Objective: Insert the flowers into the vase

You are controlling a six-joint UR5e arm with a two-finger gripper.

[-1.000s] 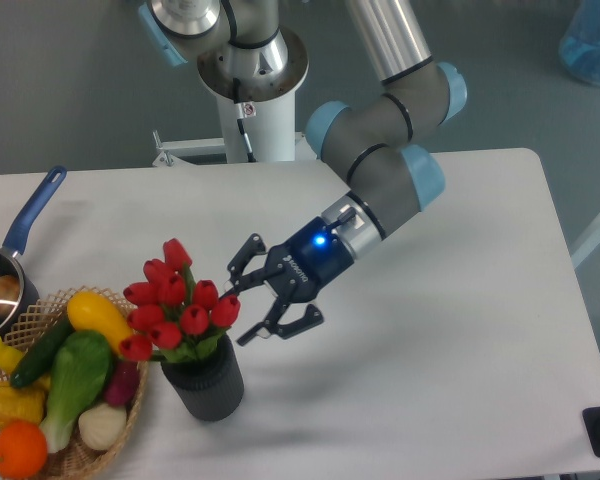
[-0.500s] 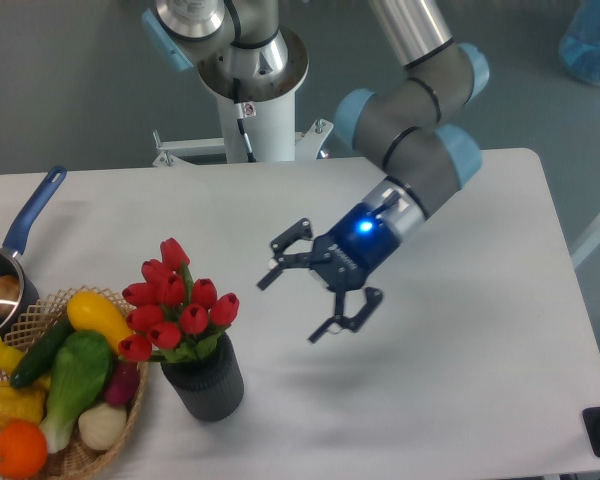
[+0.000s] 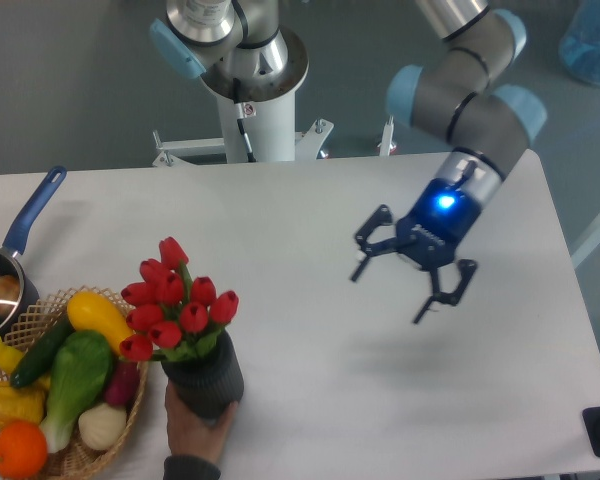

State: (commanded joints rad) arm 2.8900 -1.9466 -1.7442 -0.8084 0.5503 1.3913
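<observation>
The red tulips (image 3: pixel 176 313) stand upright in the dark ribbed vase (image 3: pixel 207 374), which a human hand (image 3: pixel 200 432) grips from below near the table's front edge. The gripper (image 3: pixel 405 273) hangs well to their right, jaws spread wide and empty.

A bunch of red tulips (image 3: pixel 175 305) with closed buds and green leaves stands upright in a dark, ribbed, cylindrical vase (image 3: pixel 207 376), near the front left of the white desk (image 3: pixel 310 230).
</observation>
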